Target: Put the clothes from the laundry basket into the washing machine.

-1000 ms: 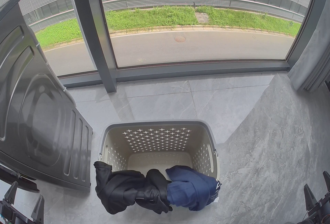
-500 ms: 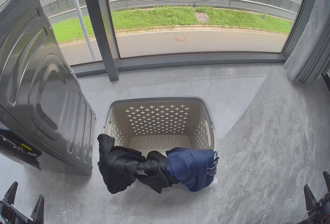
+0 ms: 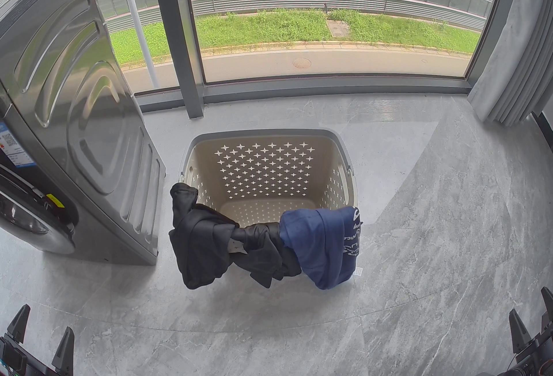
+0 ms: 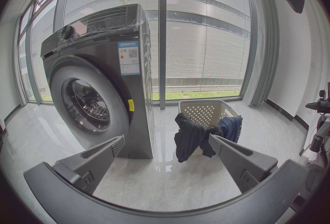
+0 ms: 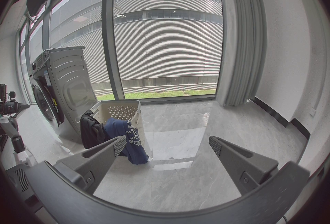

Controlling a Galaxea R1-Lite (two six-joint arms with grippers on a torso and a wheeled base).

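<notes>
A beige laundry basket stands on the grey floor. Over its near rim hang a black garment and a navy blue garment. To the basket's left is the dark grey washing machine, with its round door shut. My left gripper sits open low at the near left, and my right gripper is open low at the near right. Both are empty and well short of the basket.
A tall window with a dark frame post runs along the far side. A grey curtain hangs at the far right. Bare stone floor lies around and in front of the basket.
The whole head view has shifted, so the camera has moved back: basket and washing machine now sit farther up the picture, and the machine's front shows. Both grippers hold the same place in the frame.
</notes>
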